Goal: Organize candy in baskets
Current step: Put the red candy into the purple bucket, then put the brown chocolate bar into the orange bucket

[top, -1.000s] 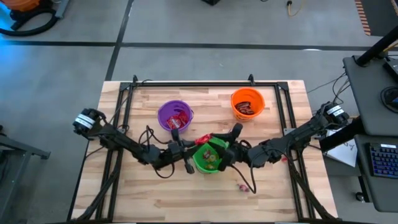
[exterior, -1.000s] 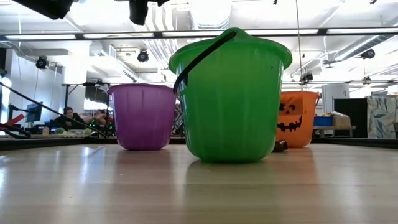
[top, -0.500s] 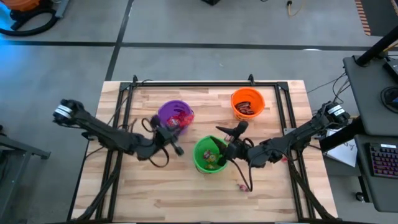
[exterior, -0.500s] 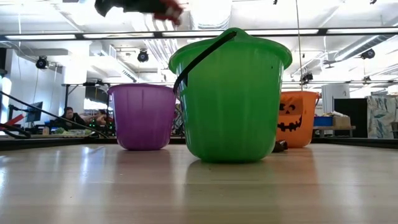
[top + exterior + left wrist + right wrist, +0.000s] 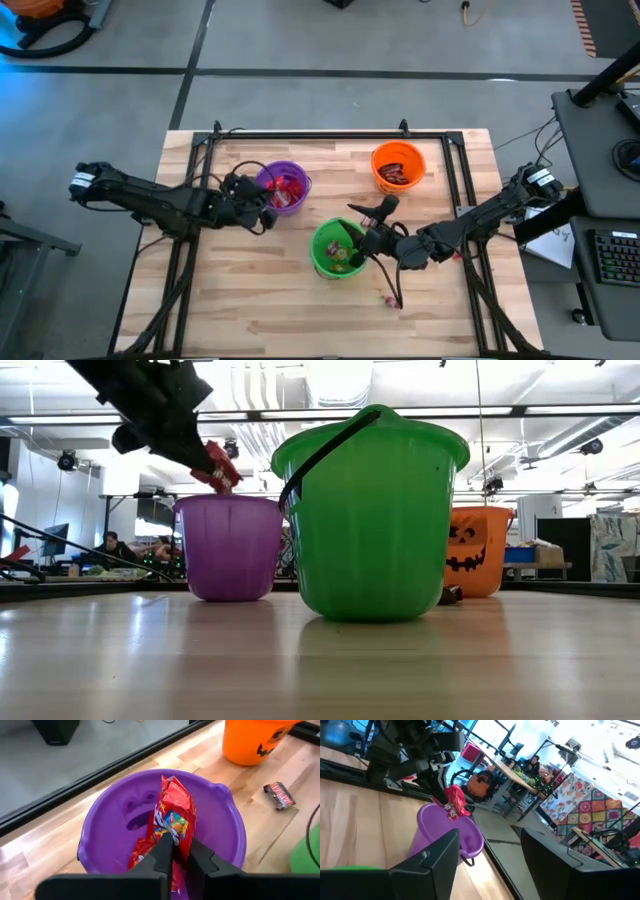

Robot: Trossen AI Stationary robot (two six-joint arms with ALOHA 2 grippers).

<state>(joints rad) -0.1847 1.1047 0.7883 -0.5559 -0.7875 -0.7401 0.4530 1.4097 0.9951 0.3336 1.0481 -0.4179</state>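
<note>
My left gripper [image 5: 178, 854] is shut on a shiny red candy packet [image 5: 174, 812] above the mouth of the purple basket [image 5: 107, 815]. The low view shows it [image 5: 207, 460] just over the purple basket's rim [image 5: 229, 500]. More red packets lie inside the purple basket [image 5: 284, 188]. My right gripper [image 5: 487, 865] is open and hovers at the right side of the green basket [image 5: 338, 250], which holds candy. The orange basket [image 5: 398, 166] holds dark bars. All three baskets stand on their bases on the table. My left gripper pinches the red packet between its two fingers at the packet's middle [image 5: 175, 831]. The fingers slant down from the table's left. The packet is lifted clear over the purple basket's opening, and its free end [image 5: 170, 782] sticks out past the fingertips.
A dark brown bar [image 5: 279, 795] lies on the wood between the green and orange baskets. A small candy [image 5: 388, 297] lies near the table's front, right of the green basket. A black frame [image 5: 330, 135] edges the table. Beyond the table, people sit at desks [image 5: 532, 765].
My left gripper has carried the red packet from beside the green basket toward the table's far left, to above the purple basket. It has also come down, from high in the low view to just over the purple rim. It has stayed shut on the packet.
</note>
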